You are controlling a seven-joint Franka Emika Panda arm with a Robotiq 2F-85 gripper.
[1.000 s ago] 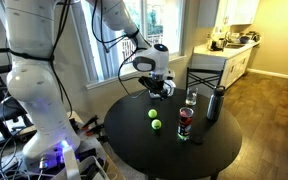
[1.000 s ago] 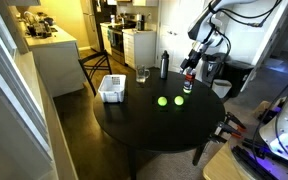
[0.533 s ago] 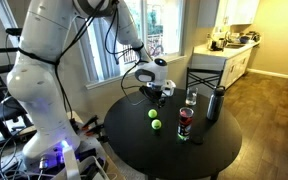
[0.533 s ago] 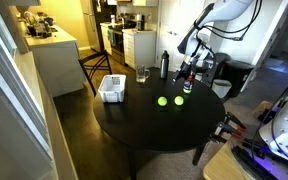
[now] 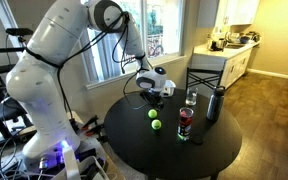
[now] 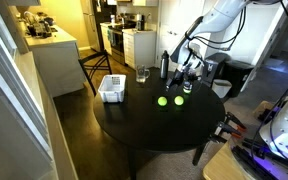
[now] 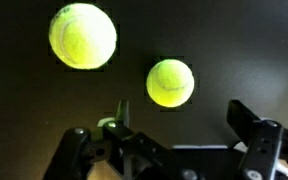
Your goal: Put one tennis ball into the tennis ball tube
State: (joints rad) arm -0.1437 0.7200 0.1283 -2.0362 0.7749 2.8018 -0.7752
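gripper: gripper point(image 7: 164, 140) spread wide and holding nothing. It hovers over the table point(image 5: 134, 145), jaws pointing down, so it reads as set up for a top-down pick.
target: tennis ball point(image 7: 170, 83) lies loose on the table near the middle. In the wrist view it sits closest to the line between the fingers, so it's the likely pick.
spare: other ball point(image 7: 83, 36) is near the first but not touching. The gap looks wide enough for a finger to go between them.
tube: tennis ball tube point(image 5: 185, 122) stands upright with its mouth up, just beside the balls and toward the edge where the glass point(image 5: 192, 98) and bottle point(image 5: 215, 103) stand. Upright suits a straight drop from above.
step: approach, no contact yet.
risk: ball is about as wide as the tube, so the drop needs good centring. A nudged tube could tip, and a finger could clip the spare and roll it.
unclear: small green patch by the left finger in the wrist view, can't tell what it is.
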